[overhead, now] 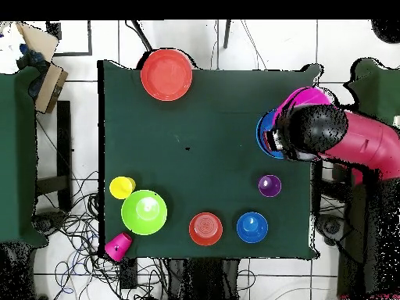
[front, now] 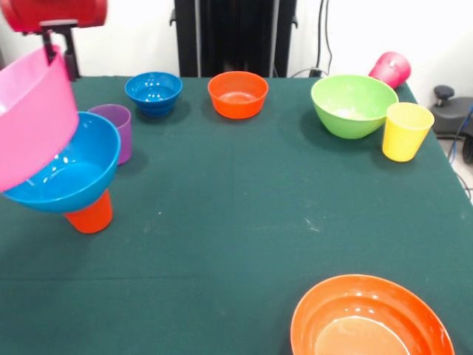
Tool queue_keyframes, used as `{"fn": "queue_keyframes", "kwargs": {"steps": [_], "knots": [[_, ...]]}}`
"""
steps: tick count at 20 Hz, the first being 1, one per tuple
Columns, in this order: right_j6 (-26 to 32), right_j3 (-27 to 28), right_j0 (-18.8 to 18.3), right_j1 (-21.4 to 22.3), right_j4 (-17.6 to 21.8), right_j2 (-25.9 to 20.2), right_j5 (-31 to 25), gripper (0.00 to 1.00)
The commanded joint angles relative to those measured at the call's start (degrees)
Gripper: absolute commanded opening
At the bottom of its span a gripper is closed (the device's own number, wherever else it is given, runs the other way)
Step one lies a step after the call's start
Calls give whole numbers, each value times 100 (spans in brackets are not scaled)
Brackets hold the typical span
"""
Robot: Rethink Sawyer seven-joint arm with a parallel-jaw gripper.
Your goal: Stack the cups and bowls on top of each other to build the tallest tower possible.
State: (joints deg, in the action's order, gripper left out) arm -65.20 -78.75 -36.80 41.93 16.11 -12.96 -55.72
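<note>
The gripper (front: 50, 50) shows at the upper left of the front view, under the red arm (front: 55, 13); its black tip meets the rim of the very large pink bowl (front: 31, 118). The jaws are clamped on that rim.

The pink bowl hangs steeply tilted directly below the gripper. Its lower side lies inside the medium blue bowl (front: 70, 174), which sits slightly tilted on top of the orange cup (front: 90, 214). The purple cup (front: 117, 127) stands upright just beside this stack, on the table (front: 222, 207).

Well apart from the gripper, along the far edge, stand the small blue bowl (front: 154, 92), the small orange bowl (front: 238, 94) and the lime green bowl (front: 353, 105). The yellow cup (front: 406, 131) stands just beside the green bowl. The magenta cup (front: 391, 69) lies on its side at the table's corner. The large orange bowl (front: 369, 318) sits far from the gripper, at the near edge.
</note>
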Motion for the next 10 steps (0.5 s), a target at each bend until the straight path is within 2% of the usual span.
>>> {"fn": "queue_keyframes", "kwargs": {"steps": [1, 10], "knots": [[977, 550, -191, -458, 358, -536, -221, 0], [1102, 1053, -241, -828, 524, -585, -278, 0]]}}
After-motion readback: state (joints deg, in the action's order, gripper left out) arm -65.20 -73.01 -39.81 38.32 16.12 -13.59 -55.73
